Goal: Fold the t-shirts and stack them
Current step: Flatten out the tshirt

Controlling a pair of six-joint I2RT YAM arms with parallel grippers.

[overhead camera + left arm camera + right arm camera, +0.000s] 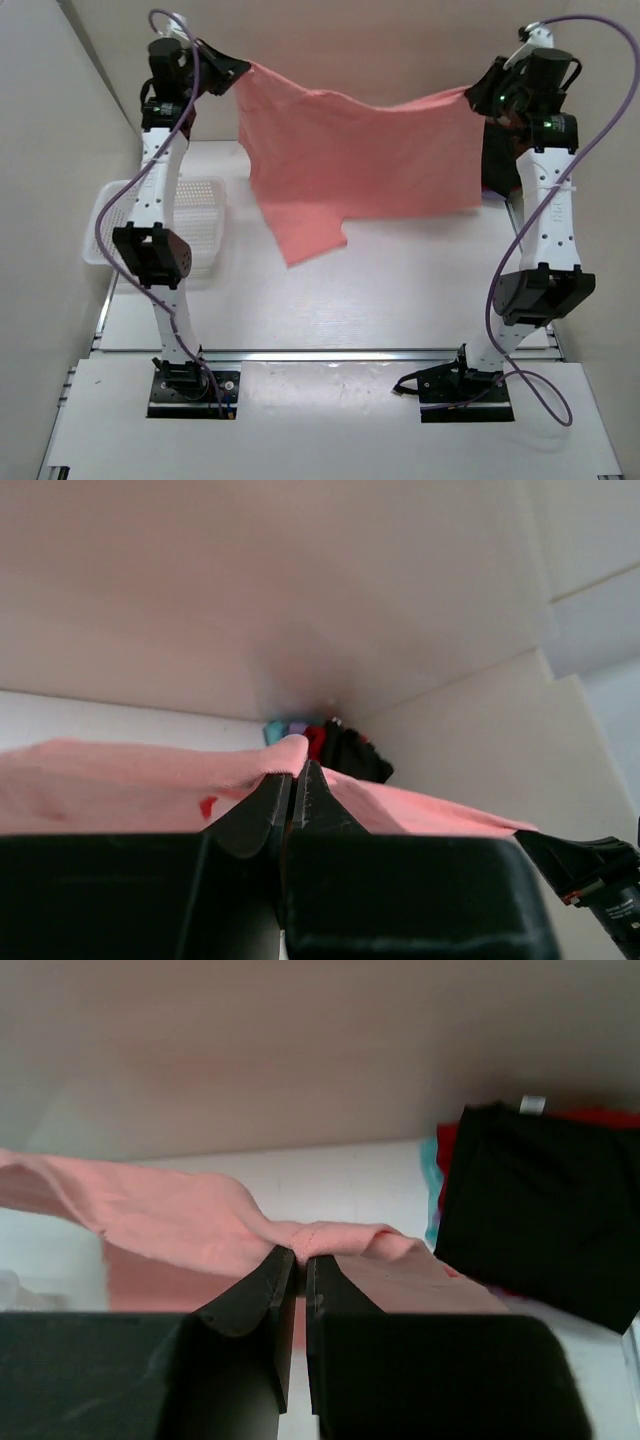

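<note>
The salmon-pink t-shirt [355, 160] hangs spread in the air between both arms, its lower edge and one sleeve dangling over the table. My left gripper [238, 72] is shut on its upper left corner; the cloth [120, 780] bunches over the jaws at my left gripper [295, 770]. My right gripper [478, 97] is shut on the upper right corner, with the pink cloth [200, 1225] pinched at my right gripper [300, 1252]. A stack of folded shirts, black on top [540, 1220] with red and teal edges showing, lies at the far right and shows small in the left wrist view [335, 745].
A white mesh basket [200, 215] stands at the table's left side, behind the left arm. Beige walls close in the back and left. The white table [400, 290] extends under the hanging shirt.
</note>
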